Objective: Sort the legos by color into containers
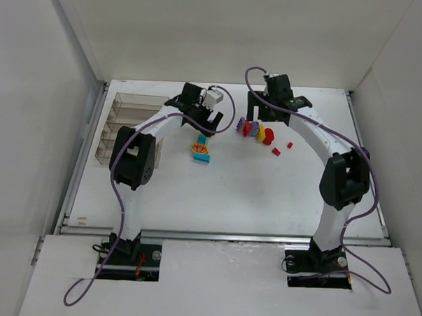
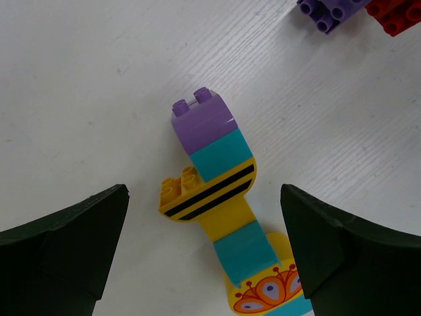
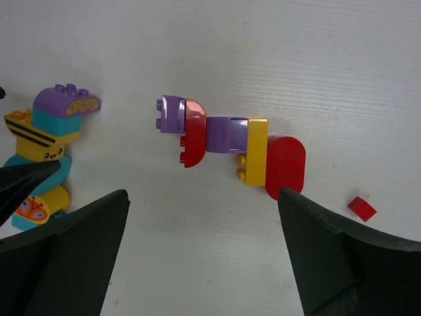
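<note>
1. Judging from above: sorting not begun. Tray at ten o'clock on the table, with its four slots apparently bare (smoky walls, so hard to be sure).
2. Lying near the middle: a snapped-together stack of purple, teal, striped yellow, teal and patterned yellow.
3. At two o'clock from it: a row of purple, red, purple, yellow and red, also clipped together. Two loose red bits at four o'clock from that.
4. Left to do: pulling both clusters apart and dropping every brick in by colour.
5. Spread wide and holding nothing: left gripper above the stack, right gripper above the row.
</note>
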